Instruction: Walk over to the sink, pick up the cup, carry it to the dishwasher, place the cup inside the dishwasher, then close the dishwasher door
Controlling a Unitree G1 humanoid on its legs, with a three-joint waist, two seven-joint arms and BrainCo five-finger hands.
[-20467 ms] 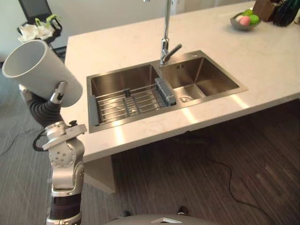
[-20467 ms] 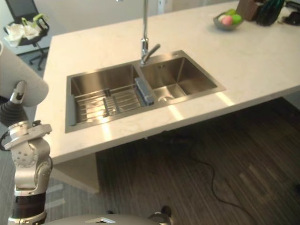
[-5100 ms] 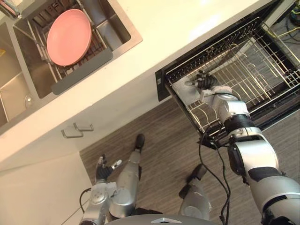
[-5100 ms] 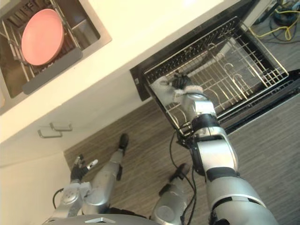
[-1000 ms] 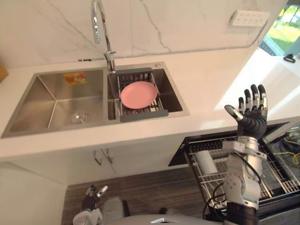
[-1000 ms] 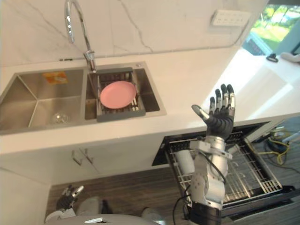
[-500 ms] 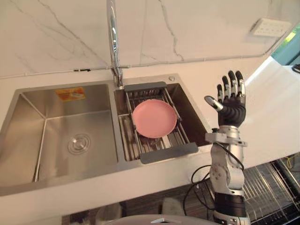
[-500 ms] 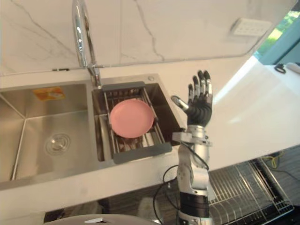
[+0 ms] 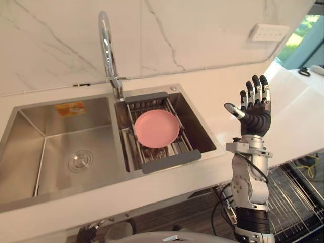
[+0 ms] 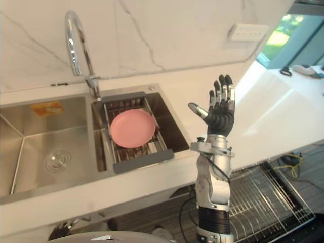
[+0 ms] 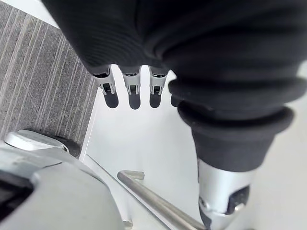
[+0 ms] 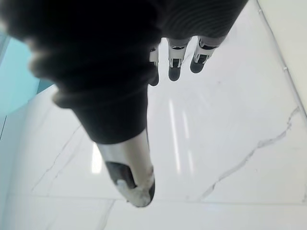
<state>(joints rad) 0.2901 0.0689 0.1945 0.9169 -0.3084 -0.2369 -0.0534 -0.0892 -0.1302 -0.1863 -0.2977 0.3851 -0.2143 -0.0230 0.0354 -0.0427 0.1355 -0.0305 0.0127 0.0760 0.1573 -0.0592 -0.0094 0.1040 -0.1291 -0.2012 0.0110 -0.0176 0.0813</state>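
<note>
My right hand [image 9: 254, 114] is raised upright over the white counter [image 9: 217, 106], to the right of the sink [image 9: 61, 136]. Its fingers [image 12: 175, 67] are straight and spread, and it holds nothing. The dishwasher's pulled-out wire rack [image 10: 263, 195] is at the lower right, under the counter edge, with my right forearm in front of its near left part. My left hand [image 11: 132, 91] hangs low beside a white cabinet door, its fingers straight and empty.
A pink plate [image 9: 156, 128] rests on a wire drainer [image 9: 169, 161] in the sink's right basin. A tall chrome tap [image 9: 106, 45] stands behind it. The cabinet door has a bar handle [image 11: 158, 203]. A wall socket [image 9: 267, 32] is on the marble backsplash.
The whole picture has shifted as the camera moved. One second ago a white cup lay in the pulled-out rack. My right hand stays raised and open throughout.
</note>
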